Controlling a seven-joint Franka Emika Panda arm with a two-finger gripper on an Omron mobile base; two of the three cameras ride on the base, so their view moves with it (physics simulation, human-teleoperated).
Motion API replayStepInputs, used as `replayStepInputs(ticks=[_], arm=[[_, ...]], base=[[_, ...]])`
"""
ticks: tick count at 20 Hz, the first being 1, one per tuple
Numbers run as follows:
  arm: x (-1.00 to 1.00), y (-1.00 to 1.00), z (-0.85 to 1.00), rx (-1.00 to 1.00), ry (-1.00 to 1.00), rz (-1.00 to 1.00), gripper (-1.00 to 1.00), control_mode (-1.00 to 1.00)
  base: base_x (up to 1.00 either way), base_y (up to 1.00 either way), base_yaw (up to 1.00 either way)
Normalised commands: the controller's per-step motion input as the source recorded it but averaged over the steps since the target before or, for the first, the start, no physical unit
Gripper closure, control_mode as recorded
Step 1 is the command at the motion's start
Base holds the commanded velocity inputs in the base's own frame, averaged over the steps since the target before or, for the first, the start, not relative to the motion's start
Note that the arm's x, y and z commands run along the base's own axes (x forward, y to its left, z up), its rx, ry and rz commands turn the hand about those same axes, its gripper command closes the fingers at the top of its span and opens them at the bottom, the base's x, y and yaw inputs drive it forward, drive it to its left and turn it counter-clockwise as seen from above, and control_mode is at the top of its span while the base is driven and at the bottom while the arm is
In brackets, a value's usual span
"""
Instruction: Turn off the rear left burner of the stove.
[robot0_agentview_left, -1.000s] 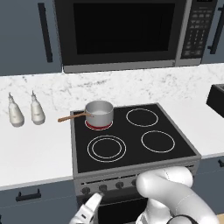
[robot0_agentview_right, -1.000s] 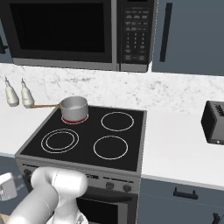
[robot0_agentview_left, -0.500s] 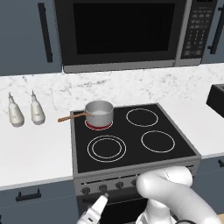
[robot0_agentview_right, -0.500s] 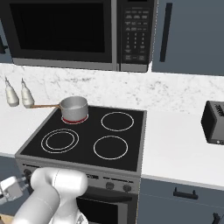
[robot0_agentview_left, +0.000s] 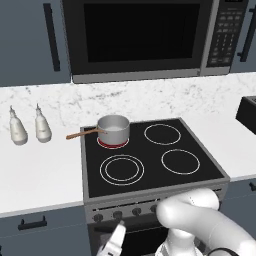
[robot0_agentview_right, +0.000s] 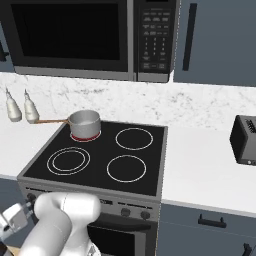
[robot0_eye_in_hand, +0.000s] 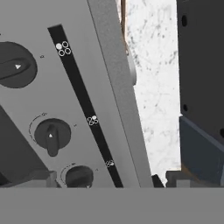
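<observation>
the rear left burner (robot0_agentview_left: 113, 142) glows red at the far left of the stove (robot0_agentview_left: 150, 172), under a small steel saucepan (robot0_agentview_left: 113, 129) whose wooden handle points left toward two bottles (robot0_agentview_left: 27, 126) on the counter. on the grey front panel, the row of dark knobs (robot0_agentview_left: 117, 215) sits along the near edge, and the gripper (robot0_agentview_left: 114, 243) hangs just below and in front of the left ones; whether its fingers are spread or closed i cannot tell. up close, the hand view shows three knobs (robot0_eye_in_hand: 51, 134) beside a black strip of burner icons. the main risk, as i judge it, is picking the wrong knob, since they sit close together and look alike; a glancing, off-centre grip could also slip without turning it.
</observation>
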Motion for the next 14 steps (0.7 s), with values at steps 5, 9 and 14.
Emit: replayStepInputs(ticks=[5,9,14], arm=[[0.19,-0.03,0.00,0.00,0.00,0.12,-1.00,-1.00],[0.39,-0.08,0.00,0.00,0.05,0.04,-1.00,-1.00],[0.30,-0.07,0.00,0.00,0.01,0.04,-1.00,-1.00]], base=[[0.00,0.00,0.00],[0.00,0.00,0.00],[0.00,0.00,0.00]])
